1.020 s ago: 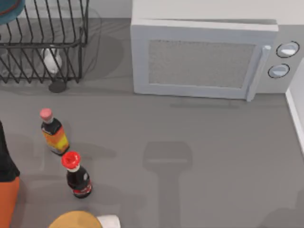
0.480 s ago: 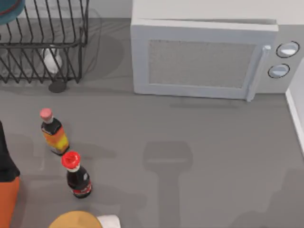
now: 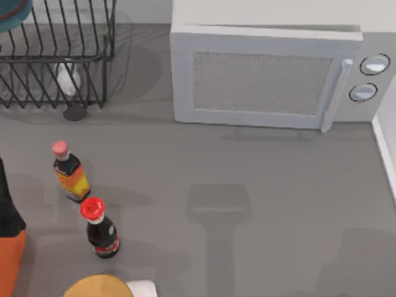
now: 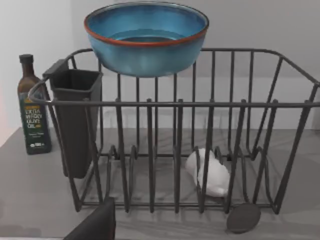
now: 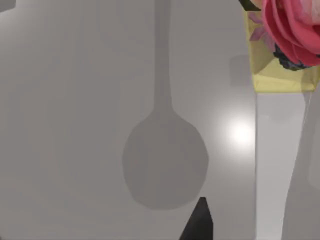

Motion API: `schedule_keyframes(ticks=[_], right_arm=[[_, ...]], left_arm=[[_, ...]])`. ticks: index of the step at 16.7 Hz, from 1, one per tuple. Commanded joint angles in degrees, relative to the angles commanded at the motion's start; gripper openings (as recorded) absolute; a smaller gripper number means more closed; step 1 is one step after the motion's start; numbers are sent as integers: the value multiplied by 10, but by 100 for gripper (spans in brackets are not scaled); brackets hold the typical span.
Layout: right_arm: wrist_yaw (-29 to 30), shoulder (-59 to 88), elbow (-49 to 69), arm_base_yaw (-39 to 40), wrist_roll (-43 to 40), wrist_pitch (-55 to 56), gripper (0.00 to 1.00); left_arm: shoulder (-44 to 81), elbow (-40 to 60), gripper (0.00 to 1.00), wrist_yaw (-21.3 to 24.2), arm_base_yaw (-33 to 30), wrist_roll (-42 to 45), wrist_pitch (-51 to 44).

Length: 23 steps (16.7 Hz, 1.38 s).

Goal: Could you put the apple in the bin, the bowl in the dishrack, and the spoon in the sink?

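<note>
The blue-teal bowl [image 4: 146,37] with a reddish rim sits upright at the top back of the black wire dishrack [image 4: 200,103]. From above, only an edge of the bowl [image 3: 12,12] shows at the far left corner over the dishrack [image 3: 62,59]. A dark part of my left gripper [image 4: 95,225] shows low in front of the rack, apart from the bowl. A dark tip of my right gripper [image 5: 200,220] hangs over bare grey surface with a rounded, long-stemmed shadow on it. The apple, the bin, the spoon and the sink are out of view.
A white microwave [image 3: 266,80] fills the back right. Two small bottles [image 3: 70,173] [image 3: 99,229] stand at the left front. The rack holds a black cutlery cup [image 4: 75,120] and a white lump [image 4: 210,172]; an oil bottle [image 4: 32,115] stands beside it. A pink flower [image 5: 295,30] is near my right gripper.
A broad shadow at the table's front right corner has spread leftward. The bowl, rack and bottles have not moved.
</note>
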Motion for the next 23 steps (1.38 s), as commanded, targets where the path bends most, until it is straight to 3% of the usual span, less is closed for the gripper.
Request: schedule_keyframes(ticks=[4, 8, 12, 19, 23], right_arm=[[0, 19, 17, 3, 2, -8, 0], [2, 113, 126, 21, 12, -52, 0], [3, 261, 329, 52, 37, -120, 0], [5, 544, 781, 121, 109, -250, 0], [7, 662, 953, 156, 154, -298, 0]], left_arm=[[0, 0, 100, 0, 0, 0, 0], [0, 0, 100, 0, 0, 0, 0], [0, 0, 100, 0, 0, 0, 0], [0, 0, 100, 0, 0, 0, 0], [0, 0, 100, 0, 0, 0, 0]])
